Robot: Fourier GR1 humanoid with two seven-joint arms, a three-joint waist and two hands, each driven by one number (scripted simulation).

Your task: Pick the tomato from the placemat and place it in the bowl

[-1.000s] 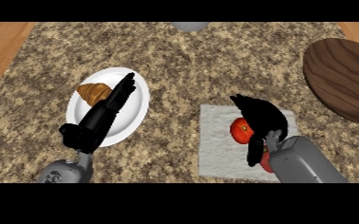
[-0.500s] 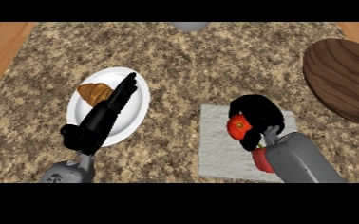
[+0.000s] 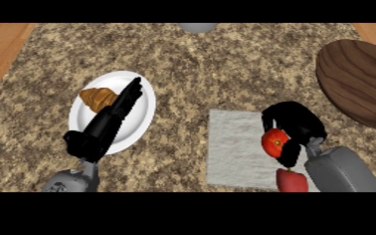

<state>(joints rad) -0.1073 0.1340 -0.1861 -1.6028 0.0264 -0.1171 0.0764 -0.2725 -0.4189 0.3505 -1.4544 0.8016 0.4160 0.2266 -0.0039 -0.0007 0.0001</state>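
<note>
Speckled brown stone counter (image 3: 220,69), bare wood at its far corners. The right hand (image 3: 295,122) curls round the tomato (image 3: 276,143) at the placemat's (image 3: 235,149) right edge (wooden bowl (image 3: 352,79) farther right); the left hand (image 3: 104,127) lies straight-fingered, left of the placemat.

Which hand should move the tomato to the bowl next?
Right: the right hand is curled round the tomato, with the bowl on that side; the left hand lies open over the plate.

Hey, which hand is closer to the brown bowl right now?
Right. The right hand, curled round the tomato, sits just below-left of the brown bowl; the left hand lies open over the white plate, far to the bowl's left.
</note>
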